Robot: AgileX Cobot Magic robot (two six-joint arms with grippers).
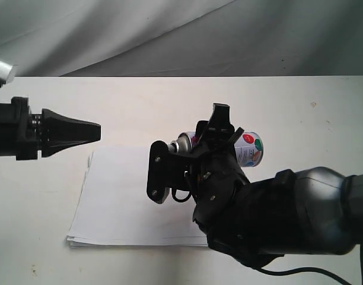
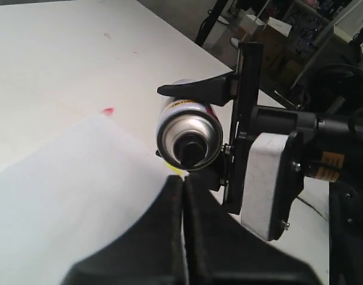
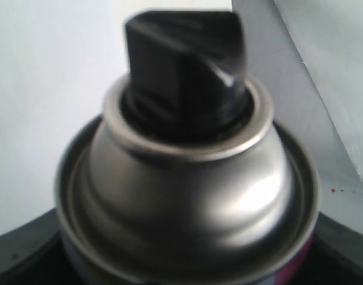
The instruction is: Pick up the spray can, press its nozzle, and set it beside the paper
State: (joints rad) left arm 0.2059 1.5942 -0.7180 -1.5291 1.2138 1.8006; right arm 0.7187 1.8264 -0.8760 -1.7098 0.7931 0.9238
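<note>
The right gripper [image 2: 166, 124] pinches the spray can [image 1: 251, 148] level above the paper [image 1: 128, 202] (held clear of it, it seems), its long axis pointing the nozzle [image 2: 190, 147] straight at the left gripper [image 1: 95, 132], itself pressed together and close by.

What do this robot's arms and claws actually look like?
Both are mostly black. The left gripper has two matte black fingers tapering to a blunt wedge. The right gripper has black fingers on a flat screwed plate, with a pale grey block attached and a thin black cable. The right arm wears a rounded, glossy dark-grey shell.
</note>
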